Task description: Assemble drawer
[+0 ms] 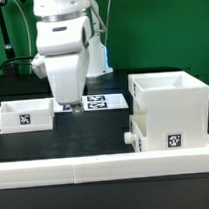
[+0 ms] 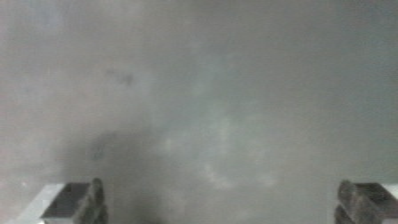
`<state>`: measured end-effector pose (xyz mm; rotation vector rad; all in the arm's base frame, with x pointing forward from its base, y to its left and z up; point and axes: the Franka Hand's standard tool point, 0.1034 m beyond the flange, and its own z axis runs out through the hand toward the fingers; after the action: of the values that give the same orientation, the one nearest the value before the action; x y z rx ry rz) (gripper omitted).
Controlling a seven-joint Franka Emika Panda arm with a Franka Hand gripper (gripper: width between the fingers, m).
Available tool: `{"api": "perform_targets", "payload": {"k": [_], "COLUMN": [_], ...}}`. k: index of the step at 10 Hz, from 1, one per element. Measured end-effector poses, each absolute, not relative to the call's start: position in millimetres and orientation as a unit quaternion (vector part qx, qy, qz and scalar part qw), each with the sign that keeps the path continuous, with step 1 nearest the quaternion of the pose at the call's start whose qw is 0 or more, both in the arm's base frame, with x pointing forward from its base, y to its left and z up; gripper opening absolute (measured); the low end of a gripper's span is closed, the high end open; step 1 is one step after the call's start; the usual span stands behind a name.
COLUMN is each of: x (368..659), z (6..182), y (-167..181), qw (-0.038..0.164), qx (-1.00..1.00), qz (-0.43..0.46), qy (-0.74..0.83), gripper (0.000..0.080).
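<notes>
While the gripper (image 1: 67, 100) hovers, fingers (image 2: 75, 200) apart and empty, the housing (image 1: 178, 106) stands at the exterior view's right, knob (image 1: 130, 138) pointing left. The loose tray (image 1: 23, 114) lies lengthwise at the left.

The marker board (image 1: 102, 101) is laid flat on a black table (image 1: 55, 146). Behind the marker board a green backdrop (image 1: 158, 29) is seen; in front of it a long low white wall strip (image 1: 107, 170) is set across the table. Even light is cast.
</notes>
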<state>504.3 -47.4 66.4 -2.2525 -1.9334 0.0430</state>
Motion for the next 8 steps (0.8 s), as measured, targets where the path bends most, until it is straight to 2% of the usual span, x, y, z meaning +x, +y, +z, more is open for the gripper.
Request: {"api": "perform_targets", "payload": {"k": [5,8], "x": [504,474], "z": [64.9,73.0], "y": [-48,-78], "qw": [0.087,0.069], "qx": [-0.766,-0.834], "qz": [0.016,0.002], "qy": [-0.636,-0.548], "gripper": [0.0649,0.0649]}}
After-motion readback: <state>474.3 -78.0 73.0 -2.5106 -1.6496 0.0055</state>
